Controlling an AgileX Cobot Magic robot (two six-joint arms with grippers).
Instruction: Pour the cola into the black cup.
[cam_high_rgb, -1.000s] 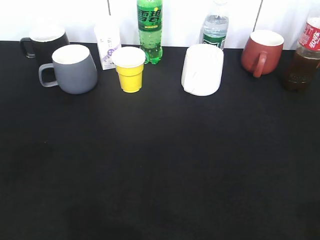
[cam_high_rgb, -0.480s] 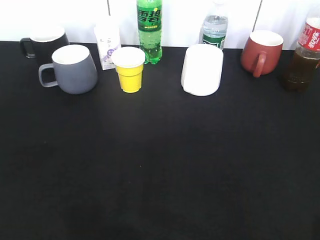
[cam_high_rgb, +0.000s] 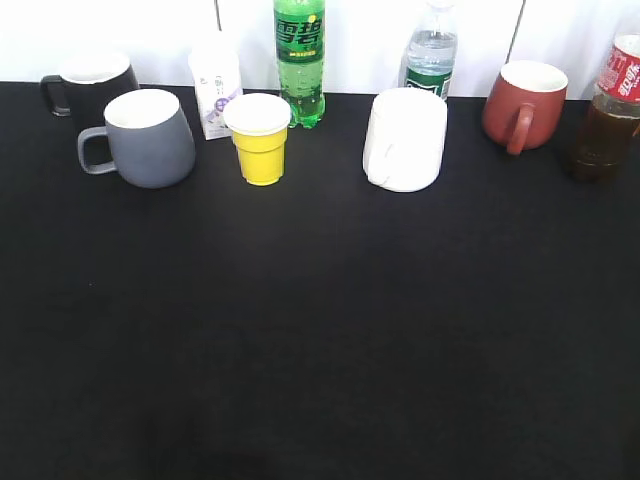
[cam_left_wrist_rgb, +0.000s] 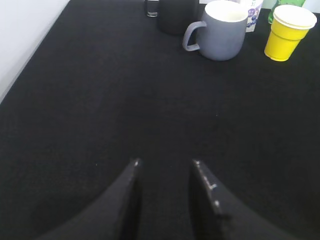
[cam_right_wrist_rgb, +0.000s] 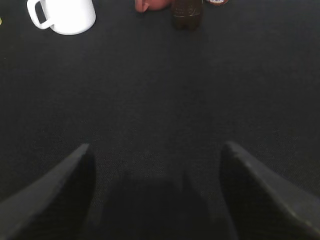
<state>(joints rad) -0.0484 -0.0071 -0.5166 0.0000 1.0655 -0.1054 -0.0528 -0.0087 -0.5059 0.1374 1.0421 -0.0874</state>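
The cola bottle (cam_high_rgb: 607, 115), dark liquid under a red label, stands at the far right back of the black table; its base shows in the right wrist view (cam_right_wrist_rgb: 187, 15). The black cup (cam_high_rgb: 90, 85) stands at the far left back, behind the grey mug (cam_high_rgb: 145, 140); it also shows at the top of the left wrist view (cam_left_wrist_rgb: 175, 15). My left gripper (cam_left_wrist_rgb: 165, 162) is partly closed and empty over bare table, well short of the mugs. My right gripper (cam_right_wrist_rgb: 156, 147) is wide open and empty, well short of the cola. Neither gripper shows in the exterior view.
Along the back stand a small carton (cam_high_rgb: 215, 85), a yellow cup (cam_high_rgb: 260, 140), a green soda bottle (cam_high_rgb: 299, 60), a white mug (cam_high_rgb: 405, 140), a water bottle (cam_high_rgb: 430, 55) and a reddish-brown mug (cam_high_rgb: 522, 105). A white wall runs behind the table.
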